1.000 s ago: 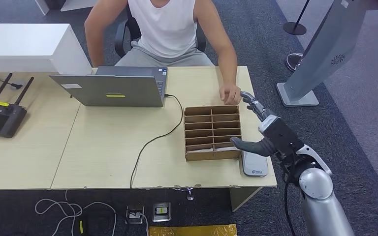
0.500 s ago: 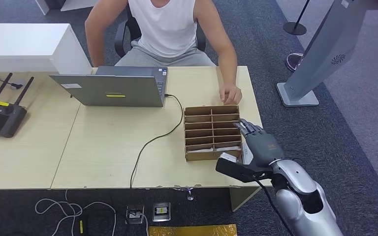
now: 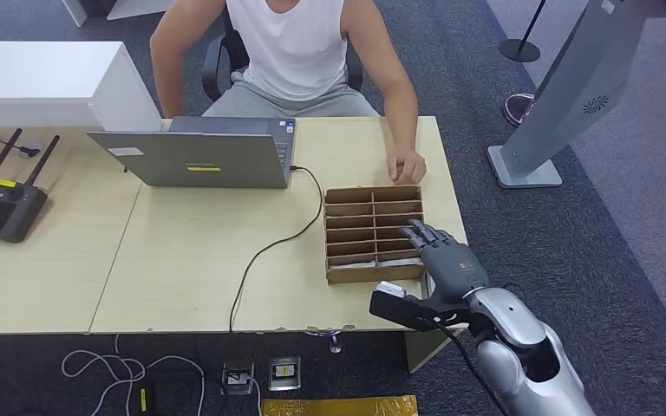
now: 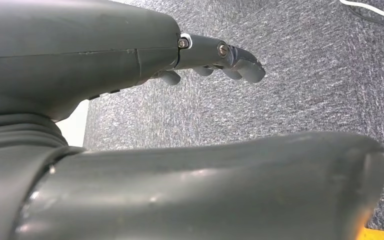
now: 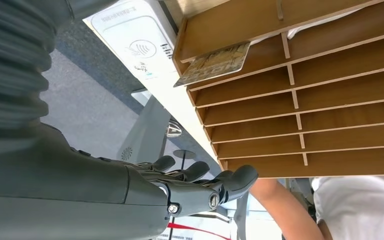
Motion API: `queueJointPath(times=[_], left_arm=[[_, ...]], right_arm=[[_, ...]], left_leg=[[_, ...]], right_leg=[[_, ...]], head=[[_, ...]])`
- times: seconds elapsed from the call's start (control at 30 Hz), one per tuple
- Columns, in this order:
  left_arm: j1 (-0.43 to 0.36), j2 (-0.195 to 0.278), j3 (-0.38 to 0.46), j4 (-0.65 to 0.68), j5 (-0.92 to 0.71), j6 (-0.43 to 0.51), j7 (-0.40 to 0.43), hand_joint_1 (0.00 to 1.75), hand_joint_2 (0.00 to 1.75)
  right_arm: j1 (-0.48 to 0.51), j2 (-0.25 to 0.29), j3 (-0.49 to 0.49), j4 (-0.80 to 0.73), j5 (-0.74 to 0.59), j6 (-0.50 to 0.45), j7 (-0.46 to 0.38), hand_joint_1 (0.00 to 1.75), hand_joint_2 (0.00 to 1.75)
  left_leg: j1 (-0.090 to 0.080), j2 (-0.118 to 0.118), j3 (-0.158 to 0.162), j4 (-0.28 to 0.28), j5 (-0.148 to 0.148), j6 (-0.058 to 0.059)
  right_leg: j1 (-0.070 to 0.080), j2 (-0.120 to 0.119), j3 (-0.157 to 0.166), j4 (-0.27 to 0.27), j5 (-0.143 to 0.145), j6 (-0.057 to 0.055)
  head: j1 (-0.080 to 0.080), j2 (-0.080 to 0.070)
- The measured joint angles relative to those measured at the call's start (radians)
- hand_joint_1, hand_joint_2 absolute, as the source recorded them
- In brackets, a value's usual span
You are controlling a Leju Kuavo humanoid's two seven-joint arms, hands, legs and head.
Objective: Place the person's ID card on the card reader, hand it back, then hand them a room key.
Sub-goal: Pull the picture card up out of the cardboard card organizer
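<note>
My right hand hovers over the near right corner of the wooden compartment box, fingers stretched out and thumb spread wide, holding nothing. The right wrist view shows the white card reader beside the box, and a patterned card lying in the compartment closest to the reader. The person sits across the table with one hand resting on the tabletop just beyond the box's far right corner. My left hand hangs over grey carpet with nothing in it, fingers apart from the thumb.
An open laptop stands at the table's far middle, and its black cable runs past the box's left side to the near edge. A black remote controller sits far left. A grey kiosk base stands right of the table.
My right hand has come down and turned, now over the box's near right corner. The person's hand stayed put.
</note>
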Motion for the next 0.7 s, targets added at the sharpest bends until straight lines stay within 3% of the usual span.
queueJointPath(times=[0.2,0.5,0.7], left_arm=[[0.000,0.000,0.000,0.000,0.000,0.001,0.000,0.00,0.00],[-0.002,-0.003,0.000,0.000,-0.004,0.007,0.000,0.00,0.00],[-0.002,-0.004,0.000,0.000,-0.004,0.007,0.000,0.00,0.00]], right_arm=[[0.000,0.002,0.013,0.001,0.017,-0.026,0.000,0.00,1.75],[0.004,0.039,0.037,0.079,0.107,-0.334,-0.024,0.00,1.75],[0.004,0.056,0.043,0.156,0.099,-0.374,-0.035,0.00,1.75]], left_leg=[[0.000,0.000,0.000,0.000,0.000,0.000],[0.000,0.000,0.000,0.000,0.000,0.000],[0.000,0.000,0.000,0.000,0.000,0.000]], right_leg=[[0.000,0.000,0.000,0.000,0.000,0.000],[0.000,0.000,0.000,0.000,0.000,0.000],[0.000,0.000,0.000,0.000,0.000,0.000]], head=[[0.000,0.000],[0.000,0.000],[0.000,0.000]])
